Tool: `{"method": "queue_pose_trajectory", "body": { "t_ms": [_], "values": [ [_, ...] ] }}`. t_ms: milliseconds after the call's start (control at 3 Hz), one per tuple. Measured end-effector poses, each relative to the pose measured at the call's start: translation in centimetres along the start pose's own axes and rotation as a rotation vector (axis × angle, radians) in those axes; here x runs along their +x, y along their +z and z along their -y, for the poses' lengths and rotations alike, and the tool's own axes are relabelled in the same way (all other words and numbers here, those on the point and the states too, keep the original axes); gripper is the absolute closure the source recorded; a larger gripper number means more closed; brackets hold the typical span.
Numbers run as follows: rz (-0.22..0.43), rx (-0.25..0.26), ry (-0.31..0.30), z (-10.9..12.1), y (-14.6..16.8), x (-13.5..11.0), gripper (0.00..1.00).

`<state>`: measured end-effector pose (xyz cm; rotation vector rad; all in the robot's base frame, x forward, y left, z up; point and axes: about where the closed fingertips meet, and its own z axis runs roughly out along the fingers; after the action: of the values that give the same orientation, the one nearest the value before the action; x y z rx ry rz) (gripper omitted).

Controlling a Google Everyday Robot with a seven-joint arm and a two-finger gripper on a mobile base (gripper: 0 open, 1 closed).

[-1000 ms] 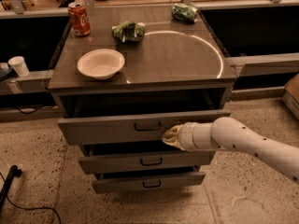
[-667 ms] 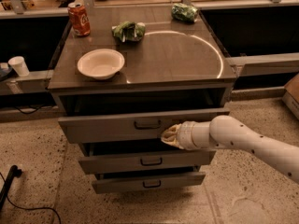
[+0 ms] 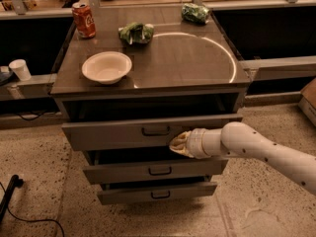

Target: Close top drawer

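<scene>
Speckled floor (image 3: 44,152), grey cabinet (image 3: 187,68) in front of dark shelving. Top drawer (image 3: 108,134) sticks out part open, dark gap above it. Risk: the push lands right of the handle (image 3: 155,131) and low, so the drawer could skew/jam, or the tip could slip under the front. Gripper (image 3: 180,143) pressed on the front's lower edge, nothing seen in it; released vs clenched: can't tell.

Matt top drawer (image 3: 113,135) — smooth gripper (image 3: 179,143) at its front, glossy worktop (image 3: 187,63)
</scene>
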<state>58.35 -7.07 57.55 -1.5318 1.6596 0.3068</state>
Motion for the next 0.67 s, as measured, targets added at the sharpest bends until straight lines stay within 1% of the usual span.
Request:
{"method": "queue_pose_trajectory", "body": {
  "t_ms": [333, 667],
  "values": [
    [0.0, 0.0, 0.0, 0.0, 0.01, 0.0, 0.11],
    [0.0, 0.0, 0.0, 0.0, 0.01, 0.0, 0.0]
  ]
}}
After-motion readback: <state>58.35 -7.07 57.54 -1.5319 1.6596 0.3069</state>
